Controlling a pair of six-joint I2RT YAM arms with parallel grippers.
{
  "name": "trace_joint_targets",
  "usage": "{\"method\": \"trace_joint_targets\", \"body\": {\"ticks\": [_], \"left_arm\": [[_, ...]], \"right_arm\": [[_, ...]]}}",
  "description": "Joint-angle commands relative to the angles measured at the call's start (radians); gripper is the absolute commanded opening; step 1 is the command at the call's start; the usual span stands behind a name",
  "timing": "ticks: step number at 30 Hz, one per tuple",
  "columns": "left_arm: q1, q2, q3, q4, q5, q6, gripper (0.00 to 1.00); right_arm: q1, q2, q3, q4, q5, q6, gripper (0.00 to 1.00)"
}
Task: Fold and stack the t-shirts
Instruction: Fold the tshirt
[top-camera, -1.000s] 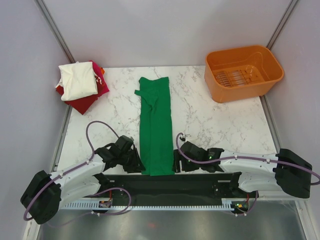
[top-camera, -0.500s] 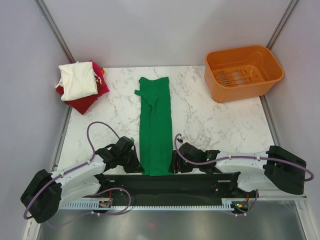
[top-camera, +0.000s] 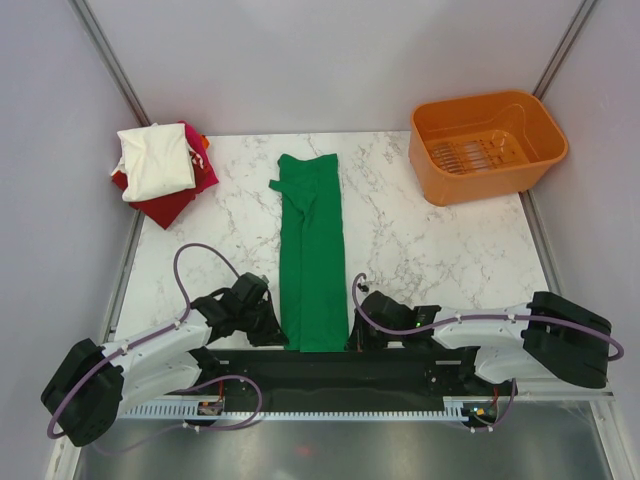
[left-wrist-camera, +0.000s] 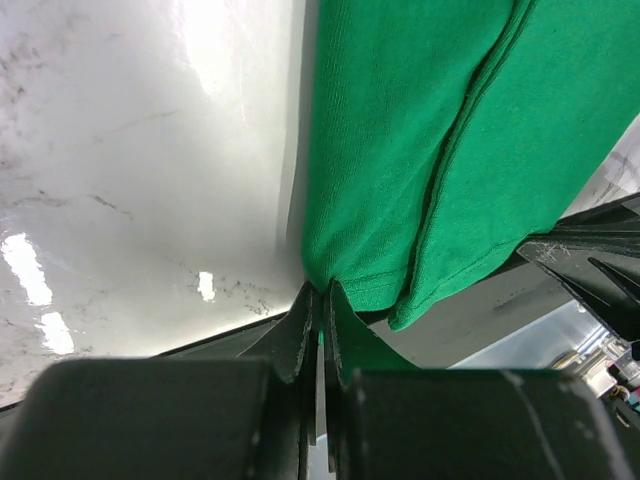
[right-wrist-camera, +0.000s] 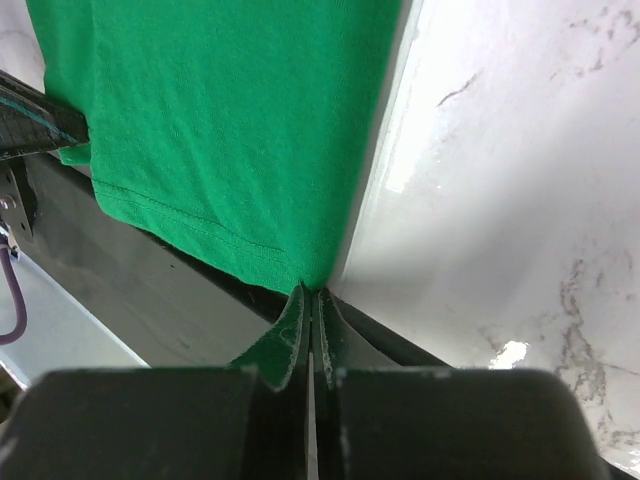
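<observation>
A bright green t-shirt (top-camera: 312, 250) lies folded lengthwise into a long strip down the middle of the marble table, its hem at the near edge. My left gripper (top-camera: 281, 336) is shut on the hem's near-left corner; the left wrist view shows green cloth (left-wrist-camera: 400, 150) pinched at the tips of that left gripper (left-wrist-camera: 320, 296). My right gripper (top-camera: 351, 338) is shut on the near-right corner, and in its wrist view the right gripper (right-wrist-camera: 310, 296) pinches the shirt's edge (right-wrist-camera: 220, 120). At the far left, folded cream-white (top-camera: 155, 160), red (top-camera: 165, 206) and orange (top-camera: 204, 142) shirts lie stacked.
An orange plastic basket (top-camera: 450, 186) stands at the far right corner. Grey walls close in the table on three sides. The black mounting rail (top-camera: 330, 372) runs along the near edge below the hem.
The right gripper has slid left to the hem's right corner and shut on it. The left gripper has finished closing on the left corner. The shirt has not moved.
</observation>
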Motion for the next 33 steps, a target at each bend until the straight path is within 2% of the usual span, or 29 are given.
{"method": "trace_joint_targets", "body": {"ticks": [1, 8, 16, 19, 24, 28, 33], "left_arm": [[-0.004, -0.002, -0.009, 0.016, 0.01, -0.01, 0.02], [-0.067, -0.09, -0.035, -0.002, 0.038, -0.062, 0.02], [-0.176, -0.236, 0.004, -0.151, 0.012, -0.154, 0.02], [-0.179, -0.261, 0.094, -0.25, -0.031, -0.136, 0.02], [-0.181, -0.238, 0.266, -0.358, -0.118, -0.095, 0.02], [-0.173, -0.149, 0.463, -0.387, -0.181, -0.027, 0.02], [-0.093, 0.047, 0.654, -0.455, -0.212, 0.1, 0.02]], "right_arm": [[0.003, 0.02, -0.015, 0.011, 0.025, -0.009, 0.0], [0.025, -0.095, -0.013, -0.082, 0.04, 0.001, 0.0], [0.104, -0.221, 0.01, -0.22, 0.126, 0.061, 0.0], [0.138, -0.258, 0.099, -0.325, 0.193, 0.064, 0.0], [0.132, -0.258, 0.293, -0.511, 0.336, -0.037, 0.0], [0.037, -0.166, 0.517, -0.602, 0.361, -0.17, 0.0], [-0.11, -0.071, 0.636, -0.624, 0.324, -0.302, 0.0]]}}
